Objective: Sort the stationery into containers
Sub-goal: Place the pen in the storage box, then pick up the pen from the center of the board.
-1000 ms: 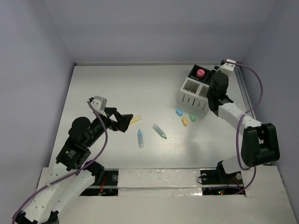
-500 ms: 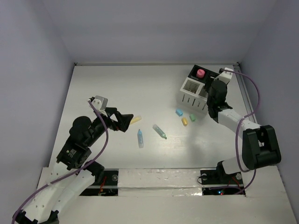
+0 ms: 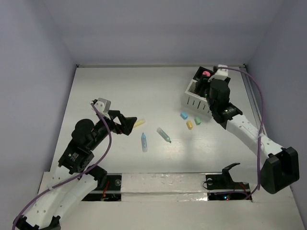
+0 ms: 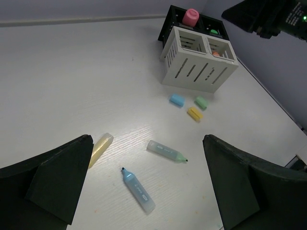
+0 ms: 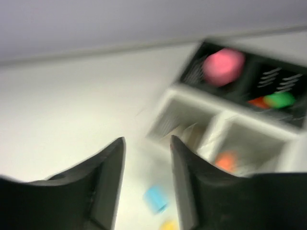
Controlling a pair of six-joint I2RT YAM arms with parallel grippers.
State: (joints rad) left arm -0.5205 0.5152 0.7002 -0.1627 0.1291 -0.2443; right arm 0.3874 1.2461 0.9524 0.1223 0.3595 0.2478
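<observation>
The white slatted box [image 3: 195, 101] joins the black box [image 3: 199, 74], which holds a pink-capped bottle [image 3: 206, 74]. My right gripper [image 3: 210, 96] hovers above the boxes, open and empty; its view is blurred [image 5: 147, 141]. It shows the white box [image 5: 192, 103], the pink cap [image 5: 221, 66] and a blue chunk [image 5: 155, 199]. My left gripper [image 3: 130, 125] is open wide and empty [image 4: 147, 140], next to a yellow pen [image 3: 139, 123]. A blue pen [image 3: 144, 142] and a pale green pen [image 3: 164, 134] lie nearby. Blue [image 3: 183, 115], yellow [image 3: 189, 125] and green [image 3: 198, 120] chunks lie before the white box.
Grey walls close in the table on the left, back and right. In the left wrist view the pens [image 4: 139, 190] lie between my fingers, and the boxes [image 4: 199, 64] stand at the top, just right of centre. An orange piece [image 5: 225, 160] sits in a white compartment.
My right arm has stretched out, and its gripper has swung left and forward over the boxes. The left arm and the loose stationery have not moved.
</observation>
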